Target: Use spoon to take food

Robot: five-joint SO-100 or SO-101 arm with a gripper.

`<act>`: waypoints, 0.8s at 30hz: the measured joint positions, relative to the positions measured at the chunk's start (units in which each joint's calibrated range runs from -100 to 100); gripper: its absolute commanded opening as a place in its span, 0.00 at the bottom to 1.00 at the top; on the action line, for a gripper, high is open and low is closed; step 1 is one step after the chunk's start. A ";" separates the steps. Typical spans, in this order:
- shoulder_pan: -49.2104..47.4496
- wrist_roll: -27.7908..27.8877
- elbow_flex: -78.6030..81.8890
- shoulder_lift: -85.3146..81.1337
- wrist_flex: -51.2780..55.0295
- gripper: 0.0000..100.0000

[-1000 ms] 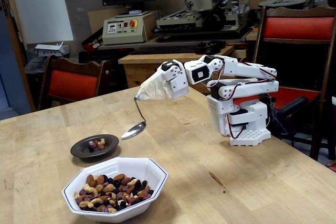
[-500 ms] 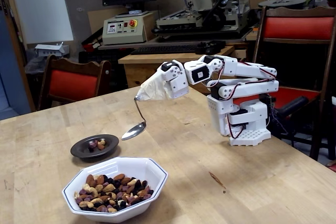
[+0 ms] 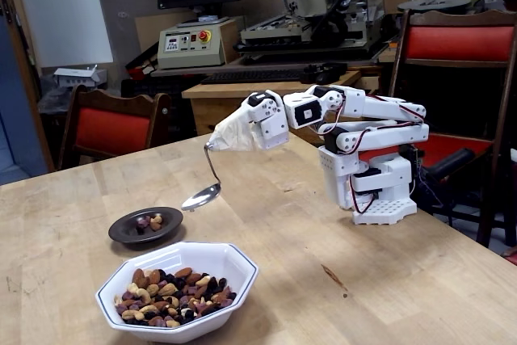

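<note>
A shiny metal spoon (image 3: 203, 191) hangs in the air, its curved handle rising into a beige tape wrap. My gripper (image 3: 230, 136) is hidden inside that wrap, so its jaws do not show. The spoon's bowl hovers just right of and above a small dark saucer (image 3: 145, 226) that holds a few nuts. The food (image 3: 167, 290), a mix of brown almonds, pale cashews and dark pieces, fills a white octagonal bowl (image 3: 234, 268) at the table's near edge. The spoon bowl looks empty.
The arm's white base (image 3: 376, 187) stands on the wooden table at the right. Red-cushioned chairs (image 3: 109, 127) stand behind the table, with benches and machines beyond.
The spoon and the taped gripper have shifted slightly left and up, bringing the spoon bowl a little closer to the saucer.
</note>
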 measured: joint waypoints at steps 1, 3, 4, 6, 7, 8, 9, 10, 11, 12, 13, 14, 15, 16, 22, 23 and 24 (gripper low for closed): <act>0.00 0.00 0.00 0.00 -1.28 0.05; 0.00 0.00 1.20 0.00 -4.48 0.05; 0.00 0.00 2.40 -0.09 -6.00 0.05; 0.00 0.00 5.49 0.00 -8.56 0.05; 0.00 0.00 7.12 0.09 -9.60 0.05; 0.00 0.00 8.75 0.09 -10.72 0.05; 0.00 0.00 10.12 0.26 -11.60 0.05; 0.00 0.00 10.81 0.34 -12.24 0.05; 0.00 -0.20 10.81 0.09 -12.87 0.05; 0.00 -0.20 11.41 0.09 -13.67 0.05; 0.00 0.00 12.01 0.17 -14.15 0.05; 0.00 -0.05 12.70 0.17 -14.47 0.05; 0.00 -0.05 13.04 0.17 -14.63 0.05; 0.00 0.00 13.30 0.17 -14.79 0.05; 0.00 0.00 13.38 0.17 -14.95 0.05; 0.00 0.00 13.38 0.17 -14.95 0.05; 0.00 0.00 13.38 0.17 -14.95 0.05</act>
